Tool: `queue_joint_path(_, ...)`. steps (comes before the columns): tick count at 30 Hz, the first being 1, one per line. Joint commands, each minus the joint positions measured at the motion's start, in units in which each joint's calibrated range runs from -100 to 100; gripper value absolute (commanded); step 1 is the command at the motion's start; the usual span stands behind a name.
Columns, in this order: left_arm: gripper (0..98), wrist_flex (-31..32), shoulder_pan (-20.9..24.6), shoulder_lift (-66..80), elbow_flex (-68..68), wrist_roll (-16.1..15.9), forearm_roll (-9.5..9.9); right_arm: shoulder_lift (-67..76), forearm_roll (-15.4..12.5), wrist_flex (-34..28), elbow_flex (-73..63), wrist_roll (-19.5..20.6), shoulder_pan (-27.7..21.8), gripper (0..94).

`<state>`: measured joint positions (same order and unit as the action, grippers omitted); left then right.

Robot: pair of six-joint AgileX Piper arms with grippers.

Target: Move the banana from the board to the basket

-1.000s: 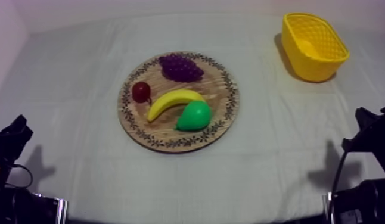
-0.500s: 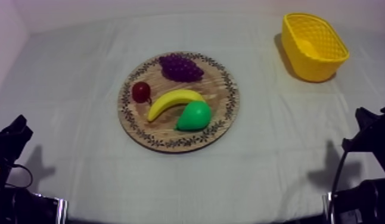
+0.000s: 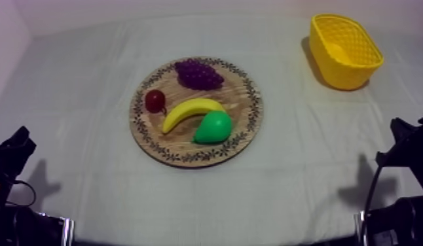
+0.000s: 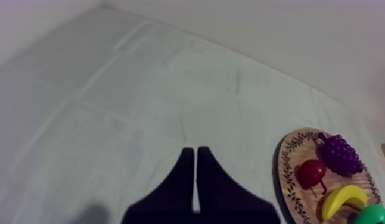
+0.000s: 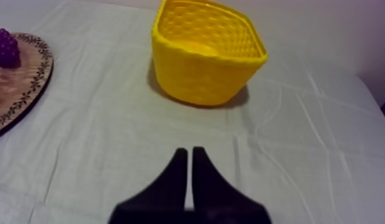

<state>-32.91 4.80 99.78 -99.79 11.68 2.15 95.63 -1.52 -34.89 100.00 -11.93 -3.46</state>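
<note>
A yellow banana lies across the middle of the round wooden board, between a small red fruit and a green pear. The yellow basket stands at the far right of the table. My left gripper rests low at the left edge, its fingers together as a narrow wedge over bare cloth, beside the board. My right gripper hovers well above the table at the right edge, shut, its fingertips pointing toward the basket.
A purple bunch of grapes lies at the back of the board. Grey-white cloth covers the table, with open room between board and basket. A pale wall runs along the far side.
</note>
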Motion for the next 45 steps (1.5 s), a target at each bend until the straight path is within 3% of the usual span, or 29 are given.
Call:
queue_joint_path(1,0.1,0.0,0.0,0.0,0.0,0.0,0.03,0.0,0.0,0.0,0.0,0.3,0.0,0.7)
queue_joint_path(7,0.1,0.0,0.0,0.0,0.0,0.0,0.03,0.0,-0.3,0.5,0.0,3.5,0.1,0.7)
queue_joint_path(15,0.1,0.0,0.0,0.0,0.0,0.0,0.03,-4.6,-0.9,1.8,-3.6,0.2,2.2,0.6)
queue_joint_path(30,0.1,0.0,0.0,0.0,0.0,0.0,0.03,-30.3,-2.1,1.2,-29.1,-3.4,10.0,0.7)
queue_joint_path(36,0.1,0.0,0.0,0.0,0.0,0.0,0.03,-39.5,-1.3,-1.6,-37.2,-4.9,14.0,0.6)
queue_joint_path(45,0.1,0.0,0.0,0.0,0.0,0.0,0.03,-53.2,1.4,-10.7,-53.9,-6.3,19.7,0.5)
